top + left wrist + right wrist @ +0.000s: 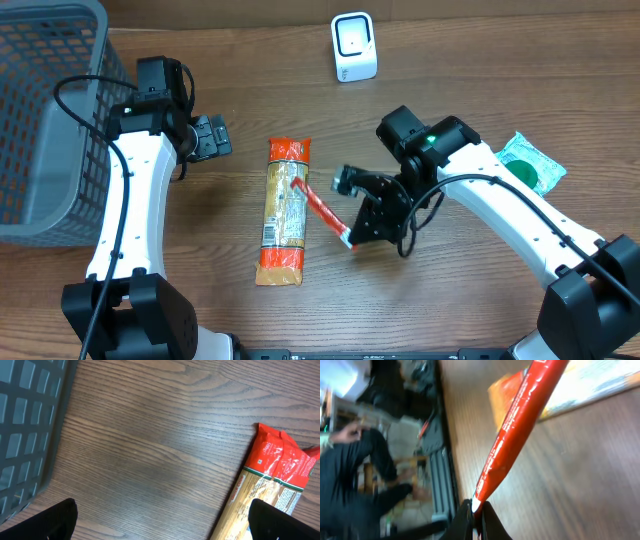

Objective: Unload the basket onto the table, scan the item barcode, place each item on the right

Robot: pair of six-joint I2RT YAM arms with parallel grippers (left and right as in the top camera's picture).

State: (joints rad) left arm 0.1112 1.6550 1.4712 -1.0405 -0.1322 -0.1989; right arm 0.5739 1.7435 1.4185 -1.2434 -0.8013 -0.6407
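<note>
My right gripper (350,238) is shut on the end of a thin red stick packet (325,209), which slants up and to the left over the table. In the right wrist view the red stick packet (515,425) runs up from the closed fingers (465,519). A long orange-and-red pasta pack (285,210) lies flat just left of it, and the stick's far end reaches over its edge. The white barcode scanner (354,46) stands at the far edge of the table. Left of the pack's top end my left gripper (210,137) is open and holds nothing; the pasta pack (270,485) lies by its right finger (272,522).
A grey mesh basket (40,120) fills the far left; its wall (25,420) shows in the left wrist view. A green packet (530,165) lies at the right, behind the right arm. Bare wood lies between the basket and the pasta pack.
</note>
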